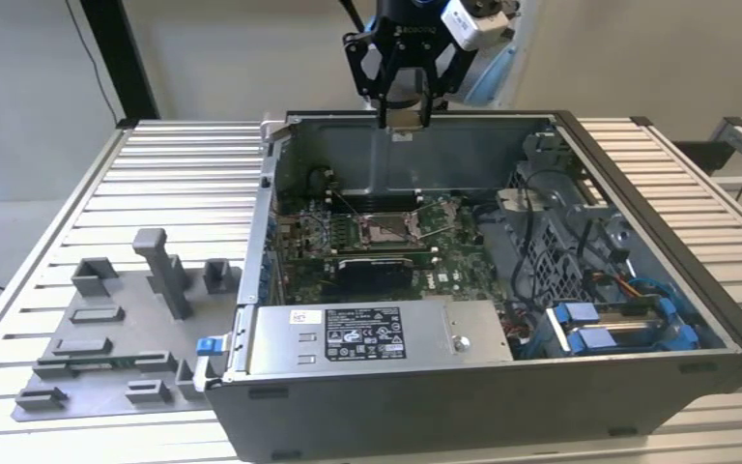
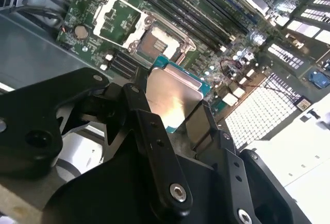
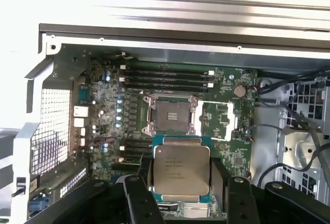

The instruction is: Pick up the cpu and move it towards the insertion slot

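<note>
- The black two-fingered gripper [image 1: 406, 118] is clenching the cpu [image 3: 181, 170], a small flat square chip with a silvery metal top and a teal-green rim; the black fingers [image 3: 138, 199] are pressing on two opposite edges of it.
- In the second wrist view the same chip [image 2: 170, 97] is catching the light between the finger links, its metal face shining.
- In the exterior view the gripper is hanging above the far rim of the open grey metal computer case [image 1: 680, 300], holding the chip up in the air, well clear of the board.
- Down inside the case, the green motherboard [image 3: 227, 154] is lying flat, and the insertion slot [image 3: 170, 115], a square socket with a shiny metal frame and a pale centre, is sitting open on it.
- In the first wrist view the chip is appearing just beside the socket, not touching it; the exterior view is showing the socket [image 1: 386, 228] well below the gripper.
- A row of long black memory slots [image 3: 167, 77] is running along the socket's far side.
- At the exterior view's left, a grey plastic tray with upright blocks [image 1: 113, 338] is resting on the ribbed aluminium table [image 1: 190, 164], beside the case.
</note>
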Action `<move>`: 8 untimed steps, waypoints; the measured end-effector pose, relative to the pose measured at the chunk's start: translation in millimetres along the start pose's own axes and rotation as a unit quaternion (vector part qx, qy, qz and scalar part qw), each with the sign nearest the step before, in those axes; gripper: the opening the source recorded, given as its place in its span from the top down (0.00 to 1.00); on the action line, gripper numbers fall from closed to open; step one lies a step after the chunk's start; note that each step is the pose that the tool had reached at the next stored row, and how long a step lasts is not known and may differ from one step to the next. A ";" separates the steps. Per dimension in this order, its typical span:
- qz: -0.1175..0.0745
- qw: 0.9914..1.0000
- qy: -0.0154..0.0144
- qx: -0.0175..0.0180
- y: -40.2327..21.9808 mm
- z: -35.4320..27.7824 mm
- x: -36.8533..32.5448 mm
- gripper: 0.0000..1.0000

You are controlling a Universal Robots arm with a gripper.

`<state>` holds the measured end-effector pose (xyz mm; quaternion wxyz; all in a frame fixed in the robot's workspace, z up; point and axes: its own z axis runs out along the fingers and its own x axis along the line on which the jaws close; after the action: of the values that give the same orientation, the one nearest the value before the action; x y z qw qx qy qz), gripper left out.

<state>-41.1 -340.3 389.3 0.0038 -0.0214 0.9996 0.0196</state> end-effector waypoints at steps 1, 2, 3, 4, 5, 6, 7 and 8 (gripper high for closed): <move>0.000 1.000 0.000 0.000 1.7 0.1 -0.1 1.00; 0.001 1.000 0.000 0.000 3.2 0.3 -0.1 1.00; 0.002 1.000 0.000 0.000 4.9 0.6 -0.2 1.00; 0.002 1.000 0.000 0.000 6.5 0.8 -0.2 1.00; 0.003 1.000 0.000 0.000 7.8 1.0 -0.3 1.00; 0.004 1.000 0.000 0.000 8.9 1.2 -0.3 1.00; 0.004 1.000 0.000 0.000 10.1 1.2 -0.4 1.00; 0.004 1.000 0.000 0.000 10.7 1.2 -0.4 1.00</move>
<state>-41.1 -329.6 388.5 0.0039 -0.0171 0.9997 0.0196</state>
